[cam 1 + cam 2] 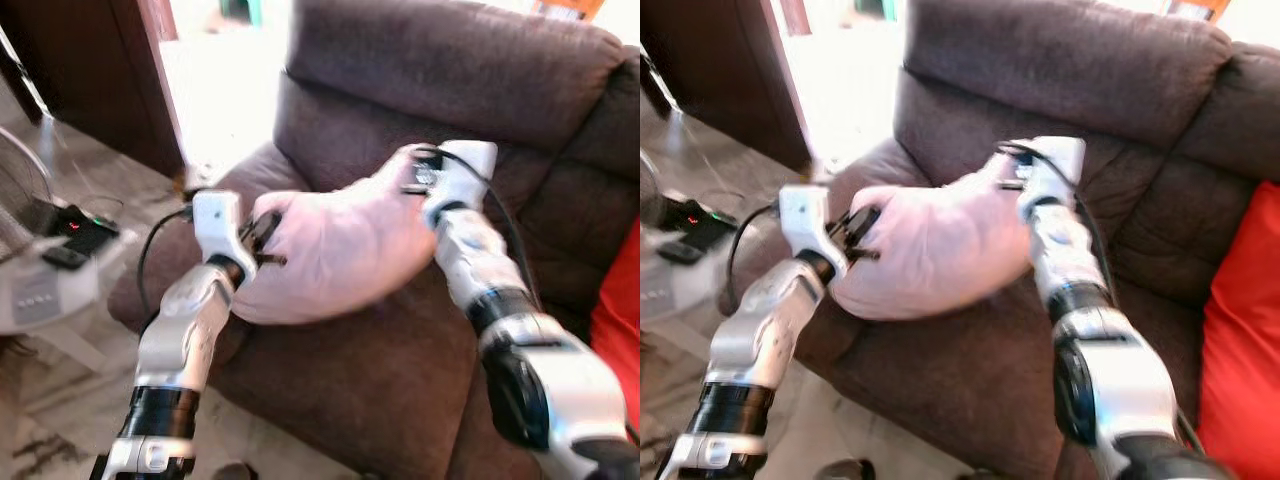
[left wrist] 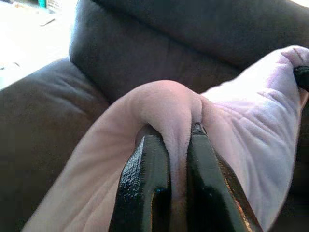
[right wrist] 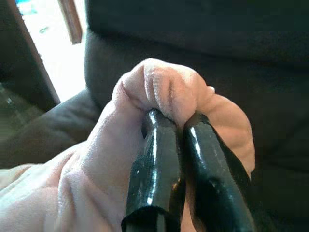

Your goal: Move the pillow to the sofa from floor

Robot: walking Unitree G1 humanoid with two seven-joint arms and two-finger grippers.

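The head views are motion-blurred, and the right gripper (image 3: 186,121) is hard to make out there, clamped on a bunched corner of the pillow (image 1: 340,250). The soft, plush pale-pink pillow is held over the seat of the brown, suede-like sofa (image 1: 480,80), each gripper clenching a pinched fold: the left gripper (image 2: 176,133) at its near corner, the right at the far one. A red cushion (image 1: 1240,330) is cut off at the frame edge.

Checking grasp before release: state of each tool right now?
Left tool: shut on a fold of the pink pillow.
Right tool: shut on the pillow's other end.
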